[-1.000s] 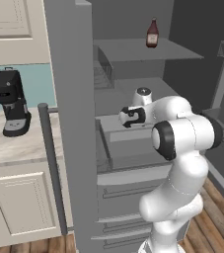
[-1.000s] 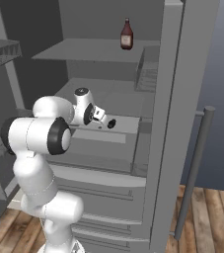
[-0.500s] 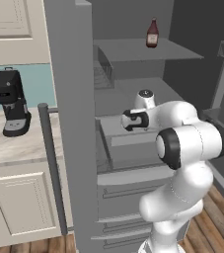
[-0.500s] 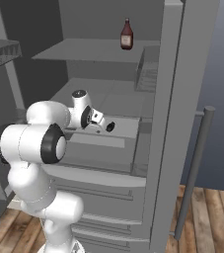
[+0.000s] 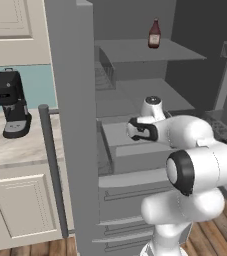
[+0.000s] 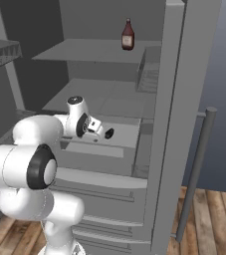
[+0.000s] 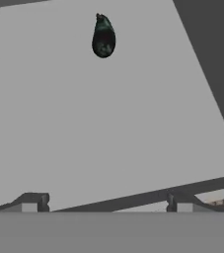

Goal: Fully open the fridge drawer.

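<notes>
since a second ago the elbow has swung lower and closer to the cameras, and the hand has pulled back a touch over the drawer; the drawer itself has slid further out.

using the fridge drawer [image 5: 135, 150] as the landmark: nearest to the base, below its flat front panel, are the ridged grey panels [image 5: 130, 192] stacked down toward the wooden floor [image 6: 209, 219]. the drawer is partway pulled out from the fridge body, front panel sticking out past the shelf above it, open top showing.

the gripper [image 5: 131, 129] hangs just over the drawer's left half in the left base view, and in the right base view it's above the drawer [image 6: 104, 149] with the gripper [image 6: 106, 133] pointing toward the right wall. in the hand view the two fingertips [image 7: 34, 201] are spread wide apart at the bottom, nothing between them, looking at the drawer's pale floor [image 7: 108, 123]. a dark eggplant-looking thing [image 7: 103, 37] lies at the far end of that floor.

behind and above the drawer is a flat shelf [image 5: 145, 97], then a higher shelf [image 5: 140, 50] with a brown bottle [image 5: 154, 34] standing upright on it.

off to the left of the drawer, past the fridge door edge and its bar handle [image 5: 52, 170], a black coffee machine [image 5: 11, 102] sits on the counter [image 5: 15, 145].
</notes>
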Controlling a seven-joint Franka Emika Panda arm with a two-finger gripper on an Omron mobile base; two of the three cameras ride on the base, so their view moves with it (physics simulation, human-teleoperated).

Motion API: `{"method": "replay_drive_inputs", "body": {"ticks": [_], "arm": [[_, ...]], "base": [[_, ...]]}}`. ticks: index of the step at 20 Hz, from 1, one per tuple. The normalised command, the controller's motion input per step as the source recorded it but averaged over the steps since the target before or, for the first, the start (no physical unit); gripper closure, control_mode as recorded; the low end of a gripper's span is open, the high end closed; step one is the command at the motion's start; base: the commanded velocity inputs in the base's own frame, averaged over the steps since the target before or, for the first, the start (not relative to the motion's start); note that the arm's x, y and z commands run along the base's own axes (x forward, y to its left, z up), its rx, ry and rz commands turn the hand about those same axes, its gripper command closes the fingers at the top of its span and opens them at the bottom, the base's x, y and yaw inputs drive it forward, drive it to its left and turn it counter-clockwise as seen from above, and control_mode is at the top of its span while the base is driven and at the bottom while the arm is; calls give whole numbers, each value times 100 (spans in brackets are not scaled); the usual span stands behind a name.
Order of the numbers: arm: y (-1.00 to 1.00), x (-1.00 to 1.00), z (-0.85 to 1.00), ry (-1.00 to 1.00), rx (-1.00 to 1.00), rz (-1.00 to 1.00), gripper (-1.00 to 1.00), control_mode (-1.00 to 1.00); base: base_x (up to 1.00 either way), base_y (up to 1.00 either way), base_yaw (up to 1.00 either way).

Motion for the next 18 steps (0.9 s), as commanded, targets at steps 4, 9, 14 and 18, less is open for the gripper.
{"method": "replay_drive_inputs", "body": {"ticks": [4,9,14,18], "arm": [[-8,-72,-24,4,0,0,-100,-100],[-6,-70,-17,3,0,0,-100,-100],[-3,-66,-14,1,0,0,-100,-100],[-6,-70,-15,0,0,0,-100,-100]], "base": [[0,0,0],[0,0,0],[0,0,0],[0,0,0]]}}
